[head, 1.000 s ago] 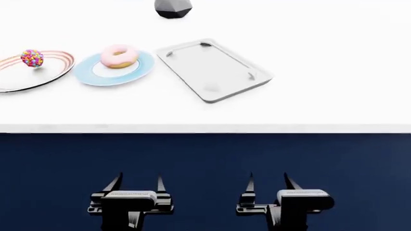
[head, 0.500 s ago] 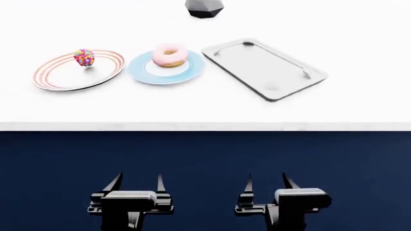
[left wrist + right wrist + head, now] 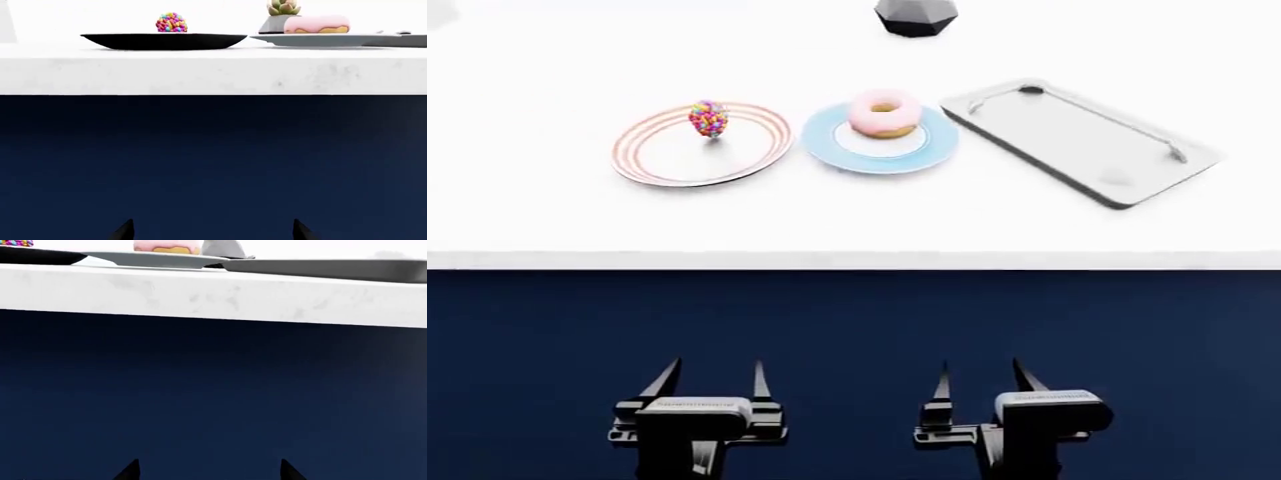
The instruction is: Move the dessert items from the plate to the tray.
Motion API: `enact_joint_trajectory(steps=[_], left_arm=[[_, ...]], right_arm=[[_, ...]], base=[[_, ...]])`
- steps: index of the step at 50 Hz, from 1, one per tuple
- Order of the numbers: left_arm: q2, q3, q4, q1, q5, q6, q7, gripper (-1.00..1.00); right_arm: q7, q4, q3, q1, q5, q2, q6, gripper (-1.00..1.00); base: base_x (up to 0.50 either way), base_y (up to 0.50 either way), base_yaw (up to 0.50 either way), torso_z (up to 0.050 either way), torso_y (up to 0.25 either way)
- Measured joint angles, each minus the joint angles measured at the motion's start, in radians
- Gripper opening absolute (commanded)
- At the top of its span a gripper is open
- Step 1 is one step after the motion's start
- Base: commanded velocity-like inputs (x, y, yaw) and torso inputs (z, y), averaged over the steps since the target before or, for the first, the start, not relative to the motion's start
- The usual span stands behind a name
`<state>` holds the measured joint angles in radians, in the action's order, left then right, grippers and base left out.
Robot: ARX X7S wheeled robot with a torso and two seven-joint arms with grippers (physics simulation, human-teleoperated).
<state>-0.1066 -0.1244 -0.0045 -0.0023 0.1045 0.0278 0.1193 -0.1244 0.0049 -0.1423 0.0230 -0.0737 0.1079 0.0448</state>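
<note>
A white marble-look bench [image 3: 854, 225] with a dark navy front panel is filling the upper half of the head view. On it, toward the upper left of the frame, a small ball covered in multicoloured candy beads [image 3: 707, 119] is sitting on a round white plate with reddish rings [image 3: 747, 160]. Just to the right of that plate, a pink-frosted ring donut with a tan base [image 3: 884, 114] is resting on a round pale blue plate [image 3: 827, 150]. At the upper right, a light grey rectangular tray with a raised rim [image 3: 1081, 140] is lying at an angle, close beside the blue plate. A dark faceted pot [image 3: 916, 17] is standing at the top edge, behind the donut; the left wrist view is showing a green succulent [image 3: 283, 7] in it.

Both arms are hanging low in front of the navy panel, well apart from the bench top. The left tool [image 3: 710, 378] is showing its fingers spread apart and holding nothing, and the right tool [image 3: 982, 378] is likewise standing apart and bare.
</note>
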Motion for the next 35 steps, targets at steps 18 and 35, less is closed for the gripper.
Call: enact_joint_trajectory(steps=[18,35], left_arm=[[-0.029,0.107,0.232,-0.114,0.205,-0.259,0.098,1.0],[-0.059,0.303,0.414,-0.634,0.565,-0.679,0.309,1.0]], right_arm=[[-0.04,-0.452,-0.059,0.034,0.127,0.057,0.394,1.0],[1.125,-0.797,-0.301,0.724,1.374,-0.067,1.129,1.0]], base=[[-0.01,0.2,0.0,0.0,0.0],[0.0,0.0,0.0,0.0,0.0]])
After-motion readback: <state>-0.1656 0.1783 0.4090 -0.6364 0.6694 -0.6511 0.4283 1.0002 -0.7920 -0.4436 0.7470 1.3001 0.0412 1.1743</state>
